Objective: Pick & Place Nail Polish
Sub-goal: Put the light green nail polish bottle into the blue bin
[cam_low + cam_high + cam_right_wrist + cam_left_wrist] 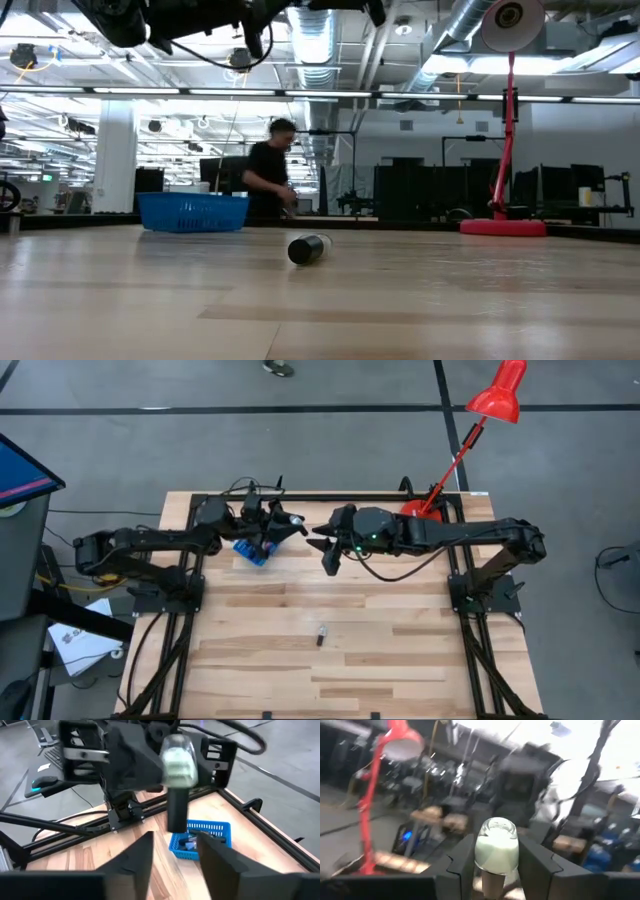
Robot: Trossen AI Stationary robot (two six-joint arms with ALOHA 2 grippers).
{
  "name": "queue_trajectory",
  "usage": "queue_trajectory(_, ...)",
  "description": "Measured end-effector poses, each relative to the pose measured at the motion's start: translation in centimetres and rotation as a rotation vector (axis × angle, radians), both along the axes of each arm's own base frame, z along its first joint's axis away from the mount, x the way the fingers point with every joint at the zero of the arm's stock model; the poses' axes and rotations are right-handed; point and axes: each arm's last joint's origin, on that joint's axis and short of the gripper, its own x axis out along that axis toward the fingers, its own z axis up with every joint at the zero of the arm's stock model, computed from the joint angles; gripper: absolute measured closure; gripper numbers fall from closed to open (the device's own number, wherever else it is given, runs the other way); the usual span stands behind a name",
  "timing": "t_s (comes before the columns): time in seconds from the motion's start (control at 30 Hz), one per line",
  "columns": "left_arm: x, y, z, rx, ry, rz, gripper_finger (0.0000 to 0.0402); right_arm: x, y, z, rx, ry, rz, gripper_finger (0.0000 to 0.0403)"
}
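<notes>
From above, the left tool and right tool meet over the pale wooden desk, above the blue plastic bin. Left wrist: pale-green glass bottle clenched between dark fingers. Right wrist: the right tool's fingers released, apart beneath that bottle's dark cap.

Blurred throughout in the left wrist view: red lamp smeared, room behind unreadable. Pale nail polish bottle cut off at its dark cap by the bottom edge there. Same bottle soft-edged in the right wrist view, its label unreadable. Contents of the blue bin partly hidden behind the right gripper fingers; too small to count. From above, too small to tell colour on the lone bottle lying on the tabletop. Both arms cropped by the top edge in the low view.
</notes>
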Motion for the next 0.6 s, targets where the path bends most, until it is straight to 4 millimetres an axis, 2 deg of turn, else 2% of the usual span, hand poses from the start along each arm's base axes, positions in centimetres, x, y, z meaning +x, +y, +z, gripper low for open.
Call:
queue_trajectory(0.13, -1.3, 0.5, -0.1, 0.018, 0.128, 0.068, 0.0292, -0.6, 0.0, 0.2, 0.007, 0.022, -0.005, 0.0215)
queue_trajectory(0.23, -2.7, 0.9, -0.5, 0.029, 0.271, 0.186, 0.0292, -0.8, 0.0, 0.0, 0.019, 0.053, -0.010, 0.0198)
queue_trajectory(0.43, -5.4, 2.0, -3.5, -0.072, 0.680, 0.529, 0.0292, -1.1, 0.2, -0.3, 0.034, 0.097, -0.010, 0.0201)
queue_trajectory(0.6, -5.6, 2.5, -6.4, -0.097, 0.824, 0.622, 0.0292, -1.1, 0.2, -0.3, 0.036, 0.094, -0.011, 0.0218)
